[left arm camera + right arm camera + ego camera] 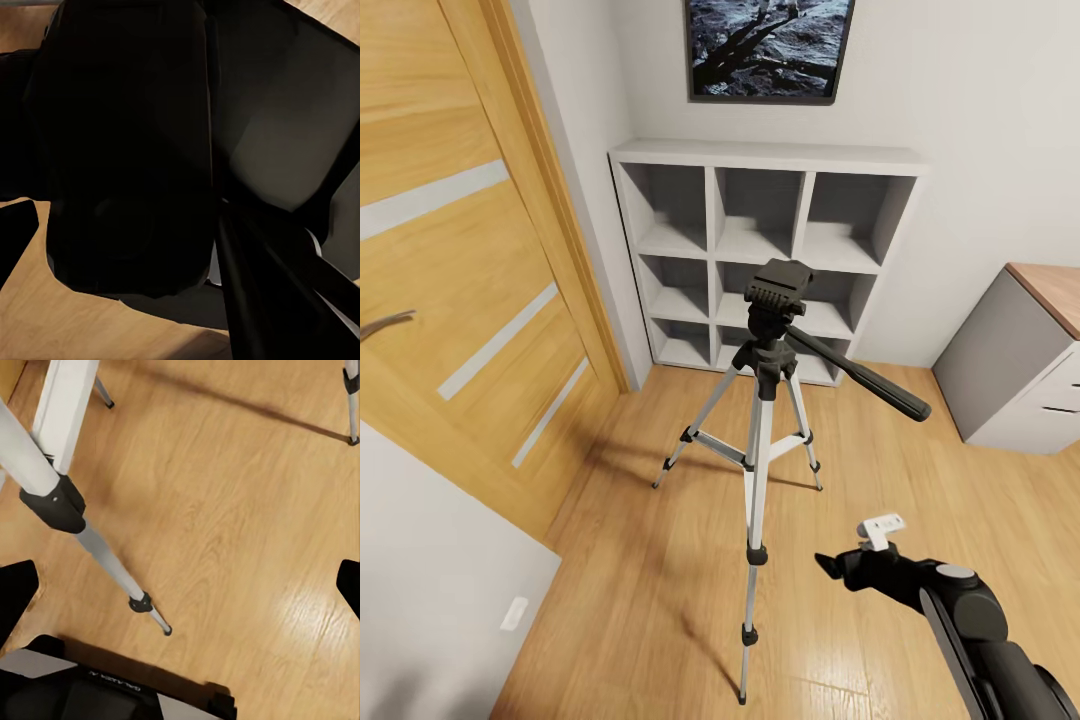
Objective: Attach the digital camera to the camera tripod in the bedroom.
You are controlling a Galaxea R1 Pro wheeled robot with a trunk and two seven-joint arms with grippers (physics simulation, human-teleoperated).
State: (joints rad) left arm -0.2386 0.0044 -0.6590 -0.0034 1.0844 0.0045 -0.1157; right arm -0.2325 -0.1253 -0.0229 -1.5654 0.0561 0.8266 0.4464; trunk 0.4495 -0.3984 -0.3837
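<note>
On the light wood floor (650, 560), in front of the white cube shelf (765, 255) with nine boxes, stands one tall silver three-legged camera tripod (760, 440). It stands straight up. Its long black handle (860, 375) points right and toward us. The right gripper (850, 565) hovers near it, open and holding nothing. The left gripper (127, 150) is open.

A dark blocky mass (127, 150), possibly the digital camera, blocks the left wrist view; the astronaut picture (768, 48) is cut off by the head view's top edge.
</note>
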